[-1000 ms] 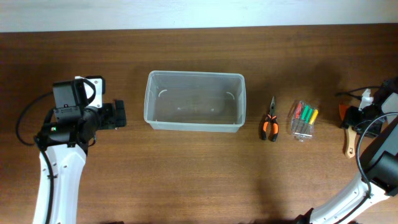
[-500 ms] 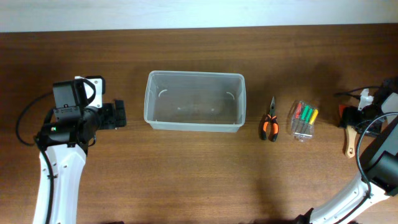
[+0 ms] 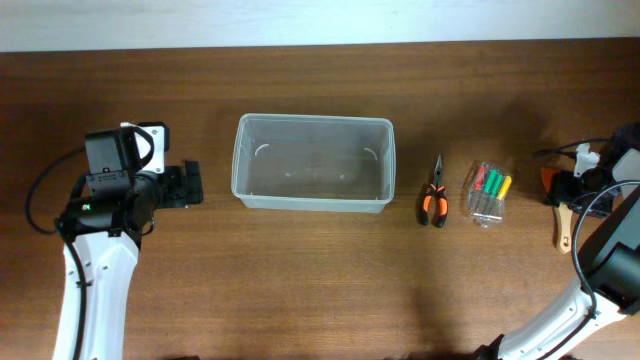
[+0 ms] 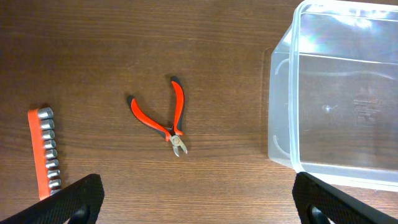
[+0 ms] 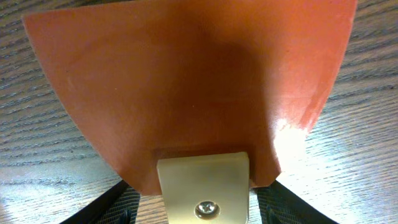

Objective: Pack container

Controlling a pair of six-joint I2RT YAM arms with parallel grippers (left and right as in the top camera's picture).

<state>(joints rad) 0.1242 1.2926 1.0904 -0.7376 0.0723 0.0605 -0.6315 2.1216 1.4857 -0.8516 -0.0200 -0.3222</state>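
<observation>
The container (image 3: 313,162), a large clear plastic tub, stands empty at the table's middle. It also shows at the right of the left wrist view (image 4: 336,93). My left gripper (image 3: 190,185) is open and empty just left of it, with its fingers wide apart (image 4: 199,202). My right gripper (image 3: 565,188) at the far right edge is part open around the cream neck of an orange-bladed scraper (image 5: 186,81). The scraper's wooden handle (image 3: 560,228) lies on the table.
Orange-and-black pliers (image 3: 432,198) and a small clear packet of coloured screwdrivers (image 3: 488,192) lie right of the container. In the left wrist view, red-handled cutters (image 4: 163,118) and an orange rail of sockets (image 4: 43,152) lie on the wood left of the tub.
My right gripper and the scraper's orange blade have stayed in place. The left arm and the container have not moved.
</observation>
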